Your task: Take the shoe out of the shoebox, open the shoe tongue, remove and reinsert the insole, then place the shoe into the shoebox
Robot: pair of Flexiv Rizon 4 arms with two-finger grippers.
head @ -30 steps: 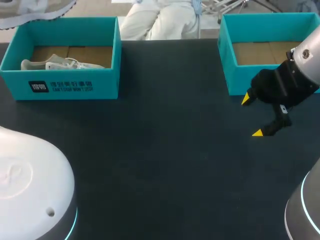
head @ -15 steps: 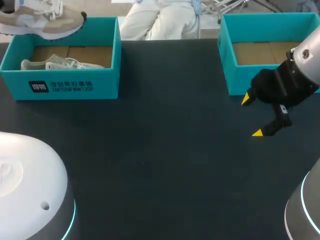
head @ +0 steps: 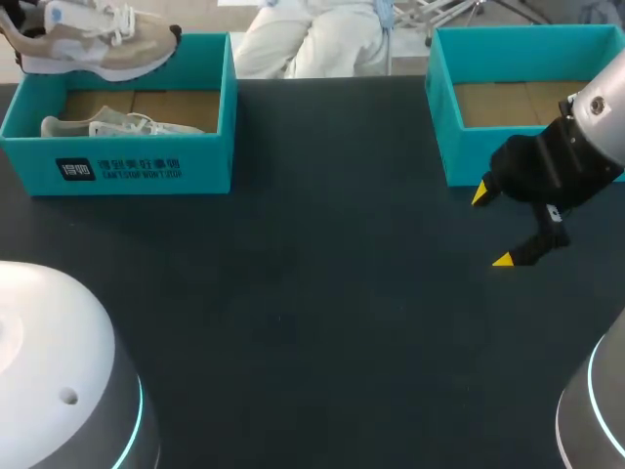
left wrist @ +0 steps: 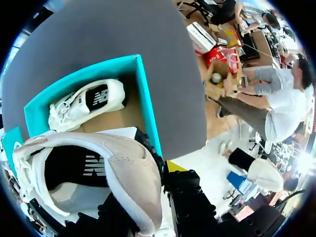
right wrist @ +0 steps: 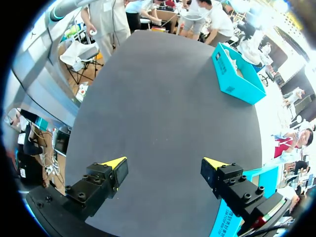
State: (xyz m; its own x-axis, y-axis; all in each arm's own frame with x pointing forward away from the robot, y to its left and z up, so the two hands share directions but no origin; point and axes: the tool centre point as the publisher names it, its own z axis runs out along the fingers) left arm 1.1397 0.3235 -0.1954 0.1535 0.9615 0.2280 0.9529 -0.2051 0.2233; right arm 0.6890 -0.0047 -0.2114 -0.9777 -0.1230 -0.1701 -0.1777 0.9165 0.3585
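Observation:
A beige shoe [head: 98, 44] with white laces hangs over the back left corner of the left teal shoebox [head: 137, 171]. My left gripper [left wrist: 148, 190] is shut on this beige shoe [left wrist: 103, 168] at its collar; one yellow tip shows beside it and the other finger is hidden behind the shoe. A second, white shoe [head: 117, 125] lies on its side in that box, and it shows as the white shoe [left wrist: 86, 101] below the held one. My right gripper [head: 491, 227] stands open and empty above the table, in front of the right teal box [head: 532, 59].
The white bases of my arms rise at the near left [head: 49, 371] and near right [head: 596, 410]. The right teal box holds only its cardboard floor. My right gripper [right wrist: 165, 163] looks along the dark tabletop [right wrist: 163, 98] toward the far left shoebox [right wrist: 237, 76].
The beige shoe has come further into the head view from the top left, moving right and down over the left box. My right arm has kept still.

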